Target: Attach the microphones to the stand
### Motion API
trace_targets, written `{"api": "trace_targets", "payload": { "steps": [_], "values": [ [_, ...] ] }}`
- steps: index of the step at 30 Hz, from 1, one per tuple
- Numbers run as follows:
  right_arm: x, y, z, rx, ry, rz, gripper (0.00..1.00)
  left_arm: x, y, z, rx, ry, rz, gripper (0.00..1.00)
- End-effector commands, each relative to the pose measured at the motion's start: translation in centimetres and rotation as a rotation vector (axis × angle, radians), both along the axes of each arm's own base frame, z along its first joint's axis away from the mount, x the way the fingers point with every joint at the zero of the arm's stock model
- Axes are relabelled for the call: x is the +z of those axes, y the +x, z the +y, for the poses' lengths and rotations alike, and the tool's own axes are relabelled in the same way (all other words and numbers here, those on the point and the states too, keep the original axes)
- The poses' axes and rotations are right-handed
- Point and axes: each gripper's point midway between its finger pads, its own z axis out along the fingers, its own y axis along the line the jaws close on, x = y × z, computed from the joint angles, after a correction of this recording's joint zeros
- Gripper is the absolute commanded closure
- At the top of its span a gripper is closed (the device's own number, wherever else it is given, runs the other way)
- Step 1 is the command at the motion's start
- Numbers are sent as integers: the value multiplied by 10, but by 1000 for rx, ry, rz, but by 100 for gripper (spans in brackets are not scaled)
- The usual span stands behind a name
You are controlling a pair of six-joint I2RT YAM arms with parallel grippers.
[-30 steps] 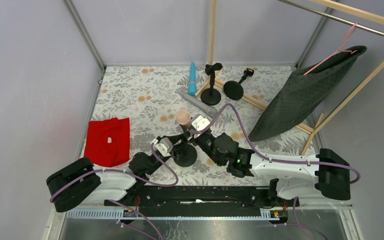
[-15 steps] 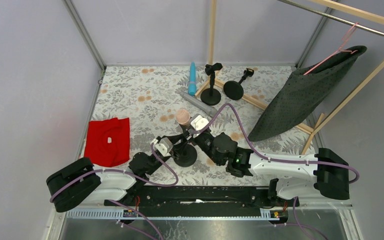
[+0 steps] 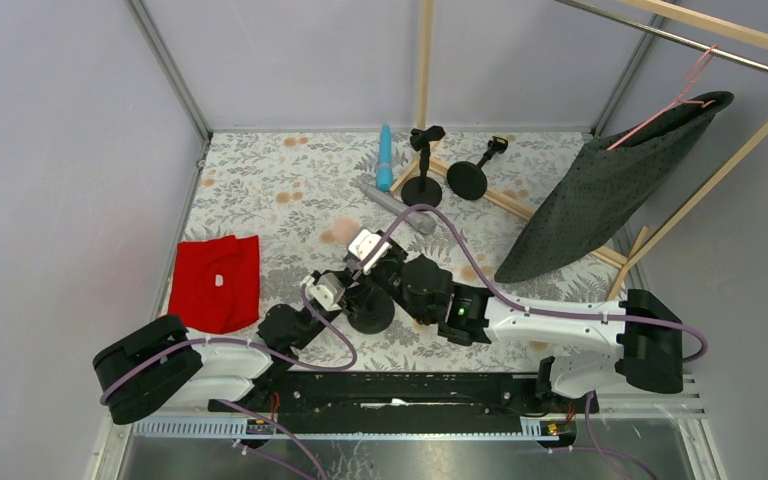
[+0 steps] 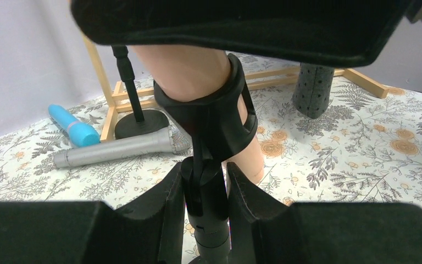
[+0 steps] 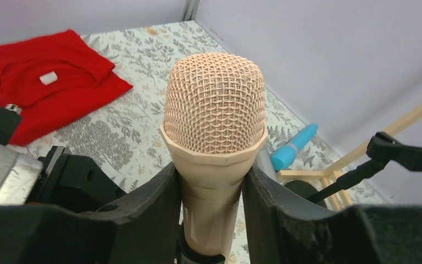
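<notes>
1. Red cloth (image 3: pixel 216 282): lies flat on the floral table cover (image 3: pixel 260 190), left of the left gripper and apart from it.
2. Left gripper (image 4: pixel 206 206): almost fully closed, with a finger on each side of the near stand's upright post, just under its clip.
3. Near stand (image 3: pixel 371 312): has a round black base, low and below the left gripper's fingers. Its clip (image 4: pixel 220 118) sits directly above that gripper's fingers.
4. Peach-pink microphone (image 5: pixel 214 110): tilted, mesh head up. Its body passes through the clip ring and its lower end shows below the ring. It stands between the two grippers.
5. Right gripper (image 5: pixel 211 209): part-way open, with both fingers pressed against the peach-pink microphone's body just below the head.
6. Silver-grey microphone (image 3: pixel 385 198): lies flat just beyond the right gripper.
7. Cyan-blue microphone (image 3: pixel 385 158): lies flat farther beyond the right gripper, past the silver-grey one.
8. Two spare stands (image 3: pixel 421 190) (image 3: pixel 468 180): black round bases, beyond the right gripper and to its right, beside the wooden frame (image 3: pixel 424 60).
9. Dark garment (image 3: pixel 600 195): hangs on a pink hanger (image 3: pixel 675 95), well to the right of the right gripper.
</notes>
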Motion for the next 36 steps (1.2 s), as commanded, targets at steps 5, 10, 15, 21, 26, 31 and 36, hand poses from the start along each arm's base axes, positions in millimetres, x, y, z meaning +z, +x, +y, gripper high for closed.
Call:
{"api": "trace_targets", "payload": {
  "steps": [5, 10, 15, 21, 26, 31, 36],
  "values": [
    [-102, 5, -27, 49, -679, 36, 100, -4, -8, -12, -68, 68, -49, 100],
    [-99, 4, -26, 61, -698, 38, 100, -5, -8, -12, -68, 71, -48, 100],
    [-77, 5, -19, 49, -616, 39, 85, -5, -7, -13, -68, 73, -47, 100],
    [-17, 4, -16, 7, -362, 29, 43, -6, -7, -13, -68, 77, -46, 100],
    [20, -5, -21, 13, -157, 48, 23, -7, -7, -13, -67, 83, -46, 100],
    [37, -16, -30, 51, -60, 67, 13, -9, -6, -13, -65, 91, -44, 100],
    [61, -33, -52, 91, 85, 74, 12, -13, -4, -14, -58, 100, -35, 100]
  ]
}}
